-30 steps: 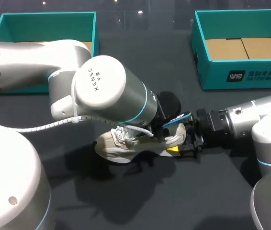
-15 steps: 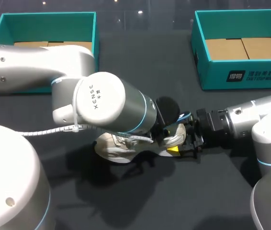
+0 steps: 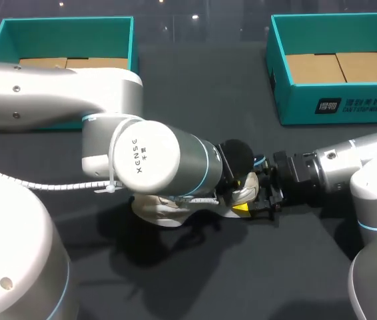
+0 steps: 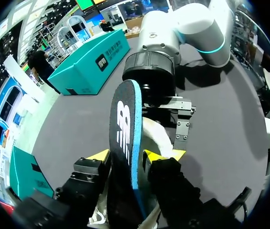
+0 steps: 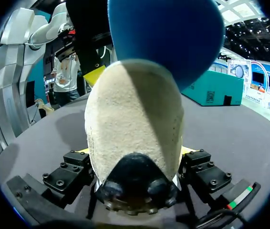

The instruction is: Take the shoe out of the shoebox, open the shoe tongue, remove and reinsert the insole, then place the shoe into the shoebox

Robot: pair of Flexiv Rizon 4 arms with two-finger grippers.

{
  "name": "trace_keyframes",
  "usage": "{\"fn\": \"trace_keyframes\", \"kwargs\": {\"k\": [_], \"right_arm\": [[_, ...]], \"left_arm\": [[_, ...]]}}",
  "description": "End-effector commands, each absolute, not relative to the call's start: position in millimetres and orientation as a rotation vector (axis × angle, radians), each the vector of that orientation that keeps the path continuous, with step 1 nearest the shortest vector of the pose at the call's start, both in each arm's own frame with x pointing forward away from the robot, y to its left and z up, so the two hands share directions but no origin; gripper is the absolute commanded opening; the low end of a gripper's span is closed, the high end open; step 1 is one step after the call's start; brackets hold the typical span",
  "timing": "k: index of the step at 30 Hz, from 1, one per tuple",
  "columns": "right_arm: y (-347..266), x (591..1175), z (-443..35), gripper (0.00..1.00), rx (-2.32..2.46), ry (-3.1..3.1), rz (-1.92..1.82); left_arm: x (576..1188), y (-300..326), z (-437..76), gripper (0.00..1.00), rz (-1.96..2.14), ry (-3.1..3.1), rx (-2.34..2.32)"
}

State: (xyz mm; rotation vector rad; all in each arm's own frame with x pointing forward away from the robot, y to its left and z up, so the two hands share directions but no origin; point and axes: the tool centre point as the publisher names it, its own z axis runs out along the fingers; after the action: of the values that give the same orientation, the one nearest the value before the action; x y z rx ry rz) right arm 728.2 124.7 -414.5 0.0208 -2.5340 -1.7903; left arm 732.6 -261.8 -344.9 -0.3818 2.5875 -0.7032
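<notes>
1. in the head view you see the shoe [image 3: 154, 208] lying on the dark table [image 3: 255, 280] at the middle of the frame. its beige toe points toward the left and its heel toward the right. most of it is hidden under your left arm [image 3: 148, 157], which comes in from the left edge.
2. your right arm [image 3: 342, 170] comes in low from the right edge, with its wrist at the shoe's heel.
3. the left wrist view gives you what the head view hides. the insole [image 4: 123, 138] stands on edge, dark-faced with a blue rim, between the yellow tips of the left gripper [image 4: 130, 155]. those tips pinch it from both sides. the beige shoe shows just behind and below it, with your right arm's wrist beyond.
4. in the head view only a small blue tip of that insole peeks out above the heel.
5. the right wrist view shows the grip on the heel, which the head view barely shows. the right gripper [image 5: 134, 162] has a black finger pressed to each side of the beige heel, clamping it. the blue insole overhangs beyond the heel.
6. the head view shows the boxes. one teal shoebox [image 3: 62, 25] sits at the upper left and a second shoebox [image 3: 322, 100] at the upper right. both are open and well apart from the shoe, which lies in neither.
</notes>
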Motion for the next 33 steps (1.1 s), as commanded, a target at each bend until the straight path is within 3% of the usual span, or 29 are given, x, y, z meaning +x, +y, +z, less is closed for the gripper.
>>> {"fn": "trace_keyframes", "kwargs": {"k": [1,5,7,11,33], "right_arm": [[126.7,727.2,-416.5,0.0,0.019,-2.538,-1.784],[126.7,727.2,-416.5,0.0,0.019,-2.538,-1.784],[126.7,727.2,-416.5,0.0,0.019,-2.538,-1.784],[126.7,727.2,-416.5,0.0,0.019,-2.538,-1.784],[126.7,727.2,-416.5,0.0,0.019,-2.538,-1.784]], "left_arm": [[736.8,-265.5,-351.3,0.39,-0.711,2.583,-0.385],[738.4,-265.7,-352.3,0.36,-0.729,2.582,-0.388],[738.4,-265.6,-352.0,0.29,-0.742,2.581,-0.389],[737.5,-265.2,-349.0,0.0,-0.758,2.579,-0.388],[736.2,-300.2,-261.4,0.0,-0.769,2.87,-0.289]]}}
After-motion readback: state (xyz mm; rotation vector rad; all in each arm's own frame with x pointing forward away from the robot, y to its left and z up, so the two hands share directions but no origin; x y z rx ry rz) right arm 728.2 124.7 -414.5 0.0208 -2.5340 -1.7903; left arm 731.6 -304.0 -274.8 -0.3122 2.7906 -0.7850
